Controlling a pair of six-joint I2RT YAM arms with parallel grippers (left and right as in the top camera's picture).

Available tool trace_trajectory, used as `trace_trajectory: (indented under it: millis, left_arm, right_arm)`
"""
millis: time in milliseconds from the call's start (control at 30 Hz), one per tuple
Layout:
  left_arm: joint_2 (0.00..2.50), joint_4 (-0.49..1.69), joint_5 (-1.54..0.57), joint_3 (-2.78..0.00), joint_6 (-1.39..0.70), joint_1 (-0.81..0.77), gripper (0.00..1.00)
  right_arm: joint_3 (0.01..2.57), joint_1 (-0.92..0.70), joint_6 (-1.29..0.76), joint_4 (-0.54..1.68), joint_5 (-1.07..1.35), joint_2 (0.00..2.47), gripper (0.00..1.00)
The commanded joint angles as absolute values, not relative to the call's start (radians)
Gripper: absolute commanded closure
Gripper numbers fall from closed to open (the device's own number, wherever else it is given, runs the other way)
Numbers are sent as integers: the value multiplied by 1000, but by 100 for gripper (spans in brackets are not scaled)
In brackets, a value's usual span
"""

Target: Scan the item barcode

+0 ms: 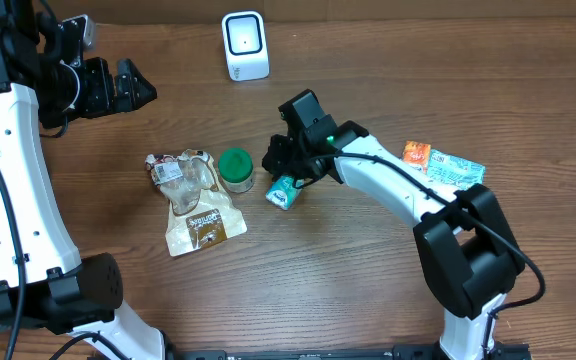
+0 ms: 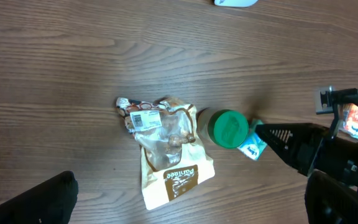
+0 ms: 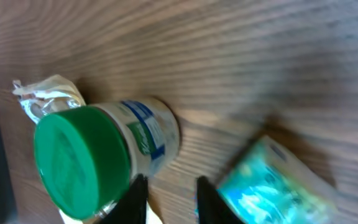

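Matt brown wood-grain table (image 1: 368, 290), smooth green plastic jar lid (image 1: 235, 165), crinkled clear-and-tan plastic snack bag (image 1: 193, 205), shiny teal foil packet (image 1: 282, 191), glossy white plastic scanner (image 1: 245, 45)

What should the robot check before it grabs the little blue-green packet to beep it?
1. Small teal foil packet close to the right gripper: ok, it lies right beside it.
2. Packet inside the gripper: not ok, it sits off to one side.
3. Green-lidded white plastic jar clear of the packet: ok, apart but near.
4. White box-shaped barcode scanner ready to reach: ok, upright at the back with bare wood before it.
5. Barcode side of the packet known: cannot tell, too blurred.
6. Left gripper out of the way: ok, open and far off.
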State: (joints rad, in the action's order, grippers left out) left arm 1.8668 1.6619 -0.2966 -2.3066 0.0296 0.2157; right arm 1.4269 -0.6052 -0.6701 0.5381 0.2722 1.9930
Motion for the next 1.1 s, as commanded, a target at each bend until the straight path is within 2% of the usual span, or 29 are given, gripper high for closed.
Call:
trace_trajectory:
  millis: [0,167,367,533,833,1067]
  left_arm:
    - [1858,1663,-304,-2323,46,209,0]
    - [1858,1663,-304,-2323,46,209,0]
    - [1858,1663,-304,-2323,46,209,1]
    - [1858,1663,-304,-2323,46,209,1]
    - [1858,1663,-304,-2323,46,209,1]
    - [1858,1663,-304,-2323,46,209,1]
  right_arm:
    - [1441,-618,-763,506,232,2041,88]
    - [1441,-618,-812,497,234,2074,96]
    - [1441,-618,-801,572,241,2078,96]
    - [1448,-596,-681,664,290,2076,96]
    - [1598,-477,-318,933,342,2076,96]
    - [1765,-387,-224,1229,465,2072,96]
